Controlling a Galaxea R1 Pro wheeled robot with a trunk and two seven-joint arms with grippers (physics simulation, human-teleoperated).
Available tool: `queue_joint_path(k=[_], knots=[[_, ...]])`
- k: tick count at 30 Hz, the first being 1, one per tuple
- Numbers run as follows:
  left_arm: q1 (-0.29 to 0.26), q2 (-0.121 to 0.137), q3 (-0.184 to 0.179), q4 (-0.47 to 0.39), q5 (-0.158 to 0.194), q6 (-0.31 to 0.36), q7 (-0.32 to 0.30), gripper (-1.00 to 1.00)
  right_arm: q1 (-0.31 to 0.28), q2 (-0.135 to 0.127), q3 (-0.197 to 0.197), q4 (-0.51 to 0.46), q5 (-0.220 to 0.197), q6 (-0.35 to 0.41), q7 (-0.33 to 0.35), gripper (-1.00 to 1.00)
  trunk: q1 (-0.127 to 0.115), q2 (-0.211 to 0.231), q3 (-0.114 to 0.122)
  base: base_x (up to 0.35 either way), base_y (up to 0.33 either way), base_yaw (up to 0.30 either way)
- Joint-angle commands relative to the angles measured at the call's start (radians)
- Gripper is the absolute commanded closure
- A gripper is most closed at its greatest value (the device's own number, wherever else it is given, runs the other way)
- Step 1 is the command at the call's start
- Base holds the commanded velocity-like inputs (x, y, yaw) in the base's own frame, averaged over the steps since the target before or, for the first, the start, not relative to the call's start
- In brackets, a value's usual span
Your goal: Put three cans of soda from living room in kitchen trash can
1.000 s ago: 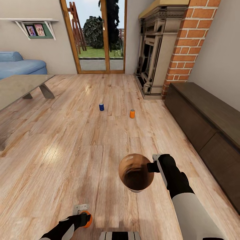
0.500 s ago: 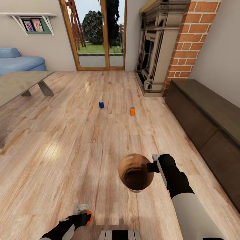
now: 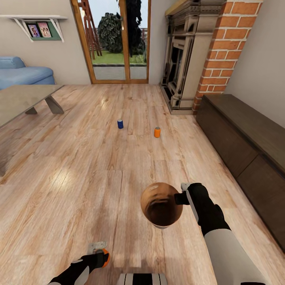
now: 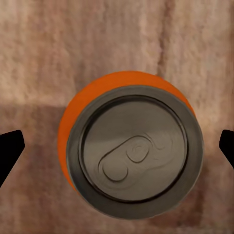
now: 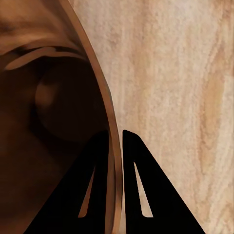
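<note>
Counting cans, we get three. One dark blue can (image 3: 120, 124) stands upright on the wood plank floor (image 3: 79, 178) out ahead, toward the glass doors (image 3: 114, 39). One orange can (image 3: 157, 132) stands upright just to its right, the two apart from each other. A second orange can (image 3: 104, 258) sits close in by the base, at the left gripper (image 3: 99, 253).

From the left wrist view we look straight down on that near orange can's silver top (image 4: 134, 148), pull tab visible. The two dark fingertips (image 4: 9, 151) stand wide on either side of it, both clear of the can, so the jaws are spread and grasp nothing.

One trash can (image 3: 161, 204) hangs over the floor, its glossy brown inside facing up at us. The right gripper (image 3: 183, 192) has it by the rim on the right side. In the right wrist view the two fingers (image 5: 139, 195) are pinched on the thin wall of the bin (image 5: 53, 122), one inside, one outside, nearly closed. We see nothing lying in the bin's bottom.

Room tally: one blue sofa (image 3: 23, 73) at far left, one coffee table (image 3: 23, 101) before it, one brick fireplace (image 3: 198, 51) at right, one long dark cabinet (image 3: 245, 142) along the right wall, one shelf with two framed pictures (image 3: 37, 25).
</note>
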Motion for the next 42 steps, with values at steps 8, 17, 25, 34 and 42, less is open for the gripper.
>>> queue_joint_path(k=[8, 17, 25, 34, 42], knots=[[0.000, -0.002, 0.000, 0.000, 0.000, -0.002, 0.000, -1.00, 0.000, 0.001, 0.000, 0.000, -0.021, 0.001, 0.005, 1.00, 0.000, 0.000, -0.004, 0.000, 0.000, 0.000], [0.000, -0.003, 0.000, 0.000, 0.000, -0.003, 0.000, -1.00, 0.000, 0.001, 0.000, 0.000, -0.021, 0.001, 0.005, 1.00, 0.002, -0.001, -0.019, 0.000, 0.000, 0.000], [0.000, -0.003, 0.000, 0.000, 0.000, -0.003, -0.001, 1.00, 0.000, 0.001, 0.000, 0.000, -0.021, 0.001, 0.005, 1.00, 0.002, -0.001, -0.019, 0.000, 0.000, 0.000], [0.000, -0.003, 0.000, 0.000, 0.001, -0.003, -0.002, 1.00, 0.000, 0.001, 0.000, 0.000, -0.021, 0.001, 0.005, 1.00, 0.002, -0.001, -0.019, 0.000, 0.000, 0.000], [0.000, -0.003, 0.000, 0.000, 0.002, 0.001, -0.001, 1.00, 0.000, 0.001, 0.000, 0.000, -0.021, 0.001, 0.005, 1.00, 0.000, 0.000, 0.000, 0.000, 0.000, 0.000]])
